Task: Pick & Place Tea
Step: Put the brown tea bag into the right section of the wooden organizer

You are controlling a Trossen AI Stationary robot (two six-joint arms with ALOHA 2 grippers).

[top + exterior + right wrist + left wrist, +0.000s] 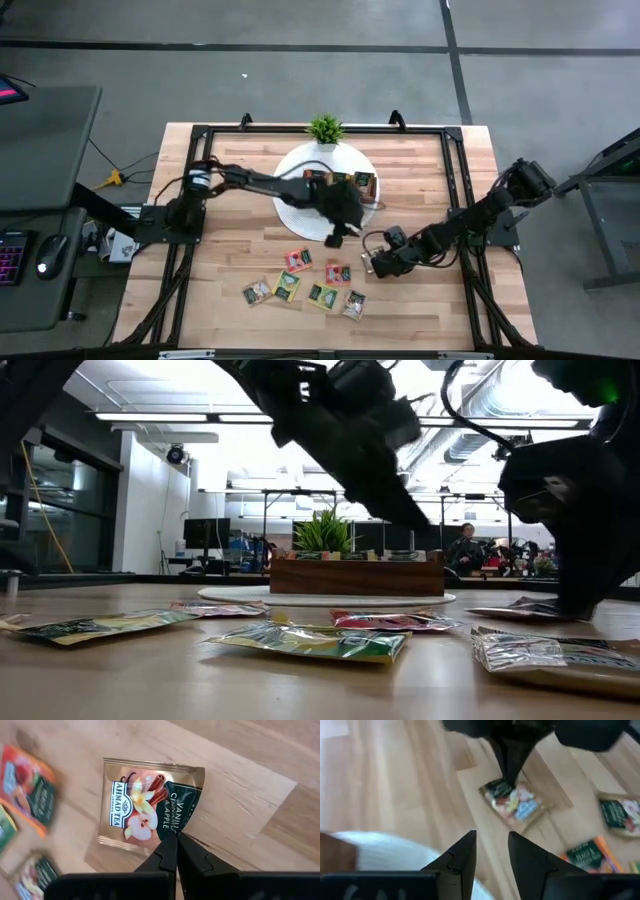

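The tea sachets lie flat and scattered on the near half of the wooden table [230, 210]: red-pink [297, 259], [337, 273], green-yellow [287, 286], [322, 296], grey [354, 304]. My right gripper [175, 842] points down over the table right of them, shut on a tan vanilla-cinnamon-apple sachet [145, 807], which the left wrist view also shows as a tan sachet [517, 807]. My left gripper [492, 847] hovers open just beyond it, by the near rim of the white plate [290, 205]. It holds nothing. My right gripper pinches the tan sachet between its two fingers at the edge of its dark green label end [176, 826], near a corner at one end of that edge. The fingers [509, 767] come from above, pointing down. The sachet lies about flat; I cannot tell whether it is clear of the table.
The brown wooden tray [342, 182] sits on the white plate with sachets standing in it, and the small potted plant [325, 128] is behind it. A black frame [455, 200] borders the table. My two arms are close together over the middle.
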